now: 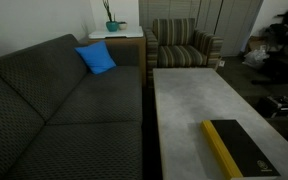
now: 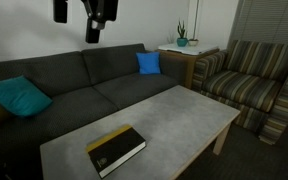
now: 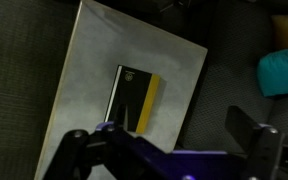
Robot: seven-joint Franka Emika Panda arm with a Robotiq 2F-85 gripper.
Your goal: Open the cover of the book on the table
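Note:
The book (image 1: pixel 241 148) lies closed and flat on the pale grey table (image 1: pixel 184 100), near its front end. Its black cover (image 2: pixel 114 147) faces up, with the yellow spine (image 1: pixel 220 150) along one long edge. The book also shows in the wrist view (image 3: pixel 134 100), far below, on the table (image 3: pixel 84 70). My gripper (image 2: pixel 96 22) hangs high above the table, well away from the book. In the wrist view its two fingers (image 3: pixel 162 138) stand wide apart with nothing between them.
A dark grey sofa (image 2: pixel 74 85) runs along the table's long side, with a blue cushion (image 2: pixel 148 63) and a teal cushion (image 2: pixel 19 97). A striped armchair (image 2: pixel 249 85) stands past the table's far end. A wooden side table with a plant (image 2: pixel 182 45) is in the corner.

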